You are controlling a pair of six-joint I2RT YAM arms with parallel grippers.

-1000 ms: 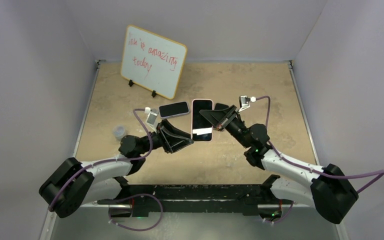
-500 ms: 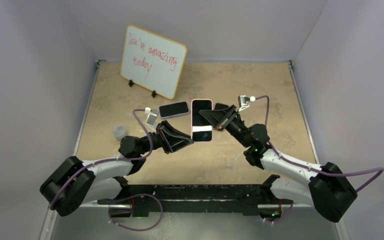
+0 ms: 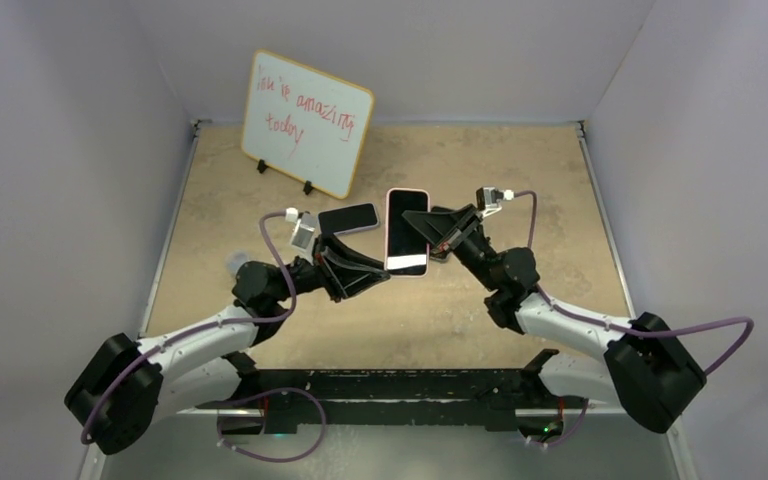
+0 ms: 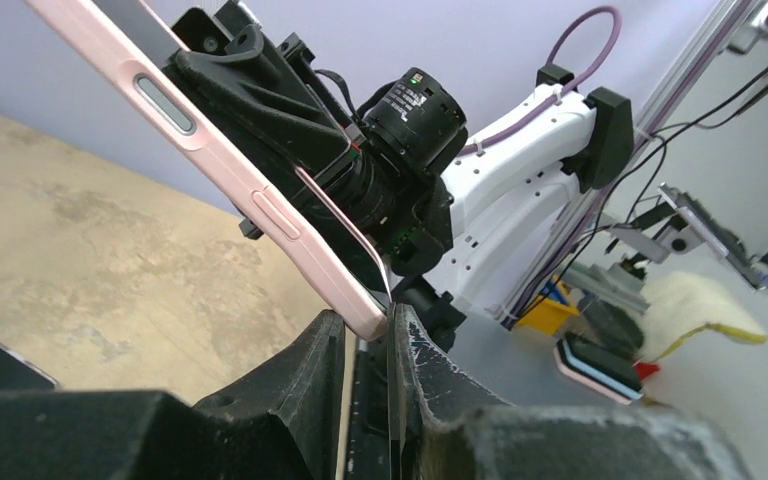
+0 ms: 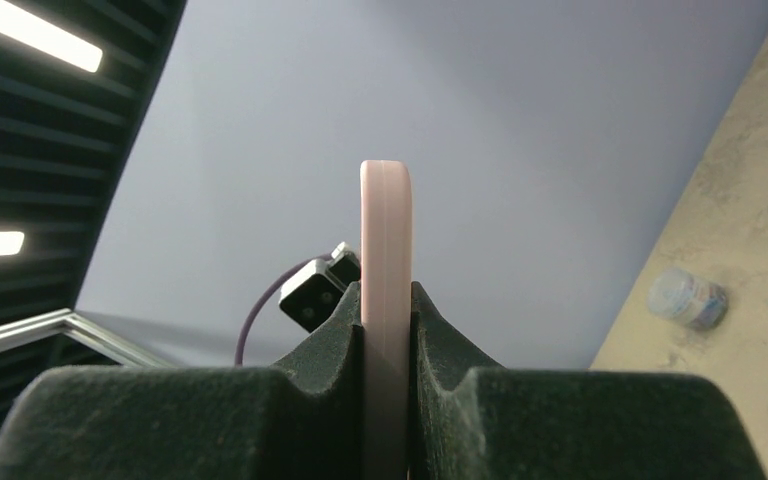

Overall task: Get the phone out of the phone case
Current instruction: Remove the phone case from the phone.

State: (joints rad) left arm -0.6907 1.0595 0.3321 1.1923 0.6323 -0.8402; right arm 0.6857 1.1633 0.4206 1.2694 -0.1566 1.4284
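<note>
The phone (image 3: 406, 232), screen up in its pink phone case (image 4: 210, 150), is held in the air over the middle of the table. My right gripper (image 3: 430, 234) is shut on the case's right edge. In the right wrist view the pink edge (image 5: 386, 240) stands upright, pinched between both pads of that gripper (image 5: 387, 300). My left gripper (image 3: 386, 272) is shut on the near left corner. In the left wrist view the corner of the case sits between the fingers of that gripper (image 4: 365, 325), with the screen's thin edge against the right finger.
A second dark phone (image 3: 348, 218) lies flat on the table just left of the held one. A whiteboard (image 3: 305, 122) with red writing stands at the back left. A small clear jar (image 5: 687, 298) lies on the table's left side.
The left gripper has closed on the near corner of the cased phone. Both arms have risen and carried the phone slightly up and to the right.
</note>
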